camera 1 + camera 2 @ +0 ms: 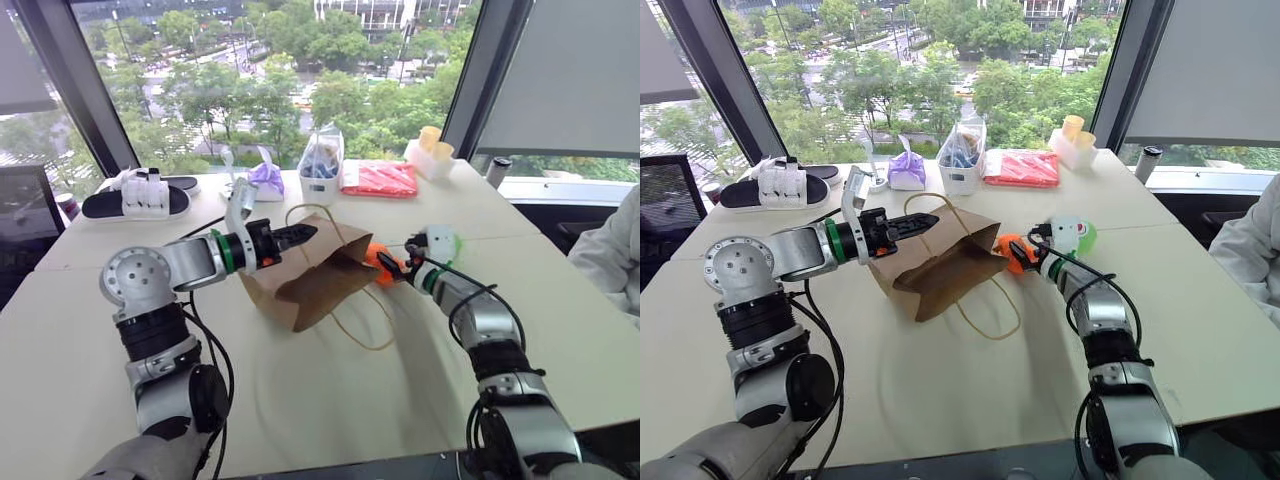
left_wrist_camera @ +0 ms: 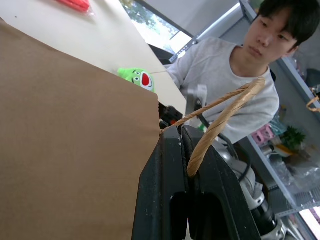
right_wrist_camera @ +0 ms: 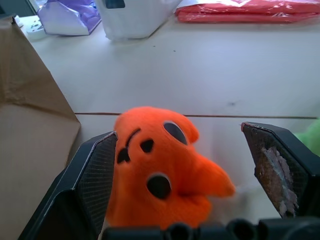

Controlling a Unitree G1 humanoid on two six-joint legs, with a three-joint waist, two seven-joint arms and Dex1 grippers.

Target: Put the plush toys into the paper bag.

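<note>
Plush toys come first: from the head view, the orange toy [image 1: 377, 260] lies just ahead of the right gripper [image 1: 392, 268], at the mouth of the paper bag [image 1: 305, 275]; the green toy [image 1: 445, 243] sits just beyond that wrist. The left gripper [image 1: 298, 236] is clamped on the bag's cord handle [image 2: 220, 117], seen in its wrist view. In the right wrist view, wide-spread fingers [image 3: 90, 185] flank the orange toy, its dark face marks upward. Judged step: grasping; next, close and carry it inside.
</note>
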